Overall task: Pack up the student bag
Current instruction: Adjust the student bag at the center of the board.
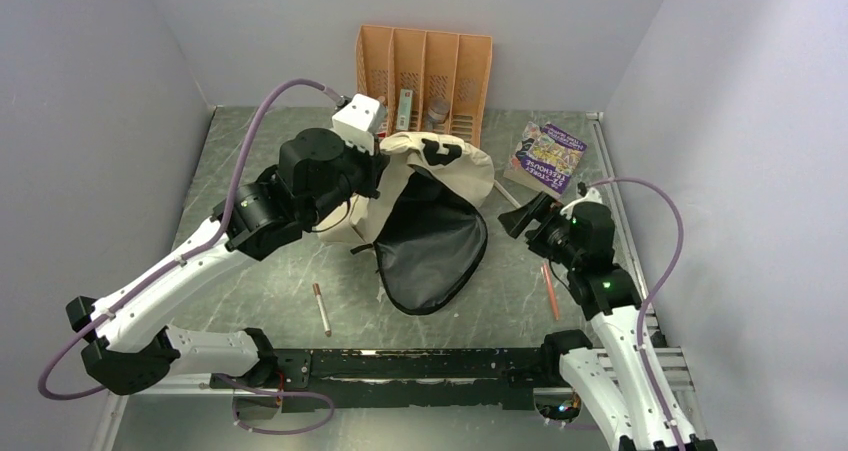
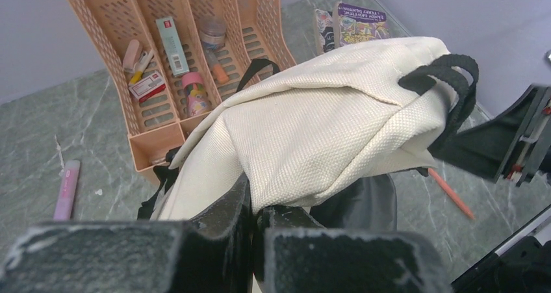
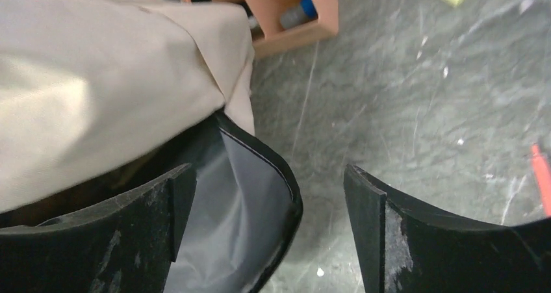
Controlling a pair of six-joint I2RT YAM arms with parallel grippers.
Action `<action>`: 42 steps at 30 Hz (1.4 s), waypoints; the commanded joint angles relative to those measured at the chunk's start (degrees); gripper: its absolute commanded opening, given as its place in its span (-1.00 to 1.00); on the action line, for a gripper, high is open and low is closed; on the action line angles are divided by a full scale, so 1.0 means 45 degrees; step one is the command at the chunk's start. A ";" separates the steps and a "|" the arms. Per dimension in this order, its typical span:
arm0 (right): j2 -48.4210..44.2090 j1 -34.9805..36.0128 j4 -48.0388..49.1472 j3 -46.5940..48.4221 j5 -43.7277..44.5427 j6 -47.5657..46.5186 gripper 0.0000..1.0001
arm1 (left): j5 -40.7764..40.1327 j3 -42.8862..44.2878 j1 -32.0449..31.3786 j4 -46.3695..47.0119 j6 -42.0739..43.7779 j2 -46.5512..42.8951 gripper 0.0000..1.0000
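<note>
— What's the left side doing?
— I see the left gripper (image 2: pixel 253 210) pressed together on a fold of cream cloth, pinching the student bag (image 1: pixel 440 171).
— And where does the bag sit?
— Mid-table, just in front of the orange organiser (image 1: pixel 425 66), with its mouth gaping toward the arms' bases and the grey lining showing.
— The right?
— My right gripper (image 3: pixel 269 176) is spread wide beside the bag's black rim, pinching nothing. A red pencil (image 1: pixel 550 289) lies by that arm.
</note>
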 commanded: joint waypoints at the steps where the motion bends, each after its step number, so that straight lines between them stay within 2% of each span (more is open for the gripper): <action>1: -0.0270 -0.0013 0.1518 -0.1371 -0.2265 0.0858 0.81 | 0.0118 0.0683 0.0379 0.1151 -0.0516 -0.0151 -0.90; 5: -0.0280 -0.0016 0.3716 -0.2908 -0.4216 0.1735 0.91 | 0.0202 0.0817 0.0561 0.1157 -0.0572 -0.0095 -0.90; 11: 0.0019 -0.0016 0.6055 -0.4743 -0.5064 0.2703 1.00 | 0.0349 0.1015 0.0716 0.1190 -0.0634 -0.0014 -0.90; 14: 0.0569 -0.0015 0.8317 -0.5789 -0.5704 0.3162 1.00 | 0.0452 0.1025 0.0764 0.1249 -0.0738 -0.0014 -0.90; 18: 0.1947 -0.0016 1.2436 -0.6991 -0.6746 0.4047 1.00 | 0.0606 0.1025 0.0803 0.1310 -0.0871 -0.0019 -0.90; 21: 0.2993 0.0011 1.4563 -0.7366 -0.7340 0.4547 0.99 | 0.0700 0.1006 0.0806 0.1330 -0.0931 -0.0033 -0.90; 26: 0.4102 0.0031 1.5660 -0.6861 -0.7782 0.4208 0.90 | 0.0815 0.0867 0.0828 0.1421 -0.1081 -0.0032 -0.90; 29: 0.4577 0.0036 1.5994 -0.6549 -0.7950 0.4012 0.71 | 0.0820 0.0739 0.0864 0.1485 -0.1175 -0.0070 -0.90; 34: 0.4806 0.0063 1.5464 -0.6072 -0.8041 0.3411 0.18 | 0.0572 0.0571 0.0892 0.1388 -0.1249 -0.0110 -0.90; 42: 0.2475 0.0062 1.1618 -0.4733 -0.7886 0.1970 -0.61 | -0.0447 0.0410 0.1083 0.0662 -0.1267 -0.0353 -0.90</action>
